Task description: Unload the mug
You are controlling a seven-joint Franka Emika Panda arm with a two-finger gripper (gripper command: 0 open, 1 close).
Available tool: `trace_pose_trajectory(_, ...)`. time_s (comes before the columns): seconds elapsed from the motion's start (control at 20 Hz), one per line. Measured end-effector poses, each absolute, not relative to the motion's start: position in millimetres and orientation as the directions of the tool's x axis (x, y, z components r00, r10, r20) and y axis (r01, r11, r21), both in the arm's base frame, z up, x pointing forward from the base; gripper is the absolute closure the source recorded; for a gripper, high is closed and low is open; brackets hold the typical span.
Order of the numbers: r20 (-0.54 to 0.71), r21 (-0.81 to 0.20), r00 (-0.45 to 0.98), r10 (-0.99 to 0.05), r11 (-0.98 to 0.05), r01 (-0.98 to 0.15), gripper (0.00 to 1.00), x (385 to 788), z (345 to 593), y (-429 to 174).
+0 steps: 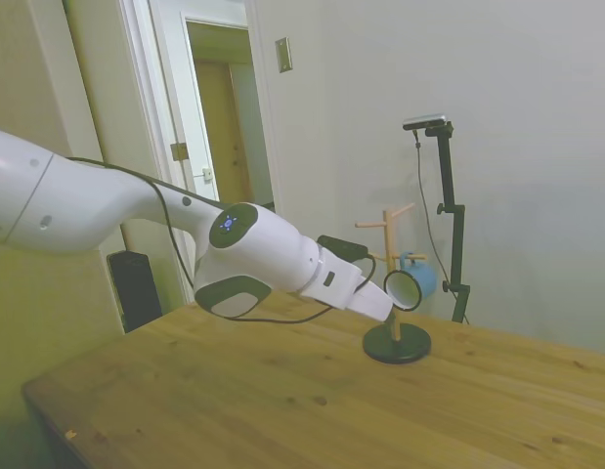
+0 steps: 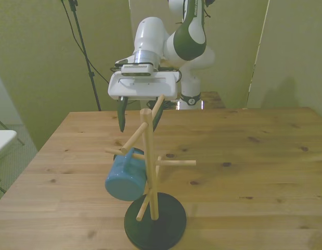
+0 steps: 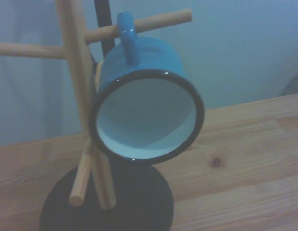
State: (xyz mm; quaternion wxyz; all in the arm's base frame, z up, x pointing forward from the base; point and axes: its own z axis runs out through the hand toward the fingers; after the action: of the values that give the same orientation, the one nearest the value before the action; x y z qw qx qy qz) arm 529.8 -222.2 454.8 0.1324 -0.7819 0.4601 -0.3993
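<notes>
The mug (image 2: 125,178) is hung by its handle on a peg of the wooden stand (image 2: 150,172), on the front view's left. The gripper (image 2: 139,119) is held just behind the stand, fingers spread apart, above the surface (image 2: 265,161).

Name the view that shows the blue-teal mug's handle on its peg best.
The wrist view: the blue-teal mug hangs by its handle over a wooden peg. The front view shows its base; the side view shows the mug smaller.
</notes>
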Motion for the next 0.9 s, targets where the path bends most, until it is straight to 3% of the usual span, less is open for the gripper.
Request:
trace_pose_trajectory(0.3,0.519,-0.574,0.219,-0.826,-0.527,-0.627,0.00,560.9,435.6,-250.1)
trace_pose_trajectory(0.9,0.568,-0.572,0.194,-0.800,-0.553,-0.606,0.00,598.0,427.0,-252.6)
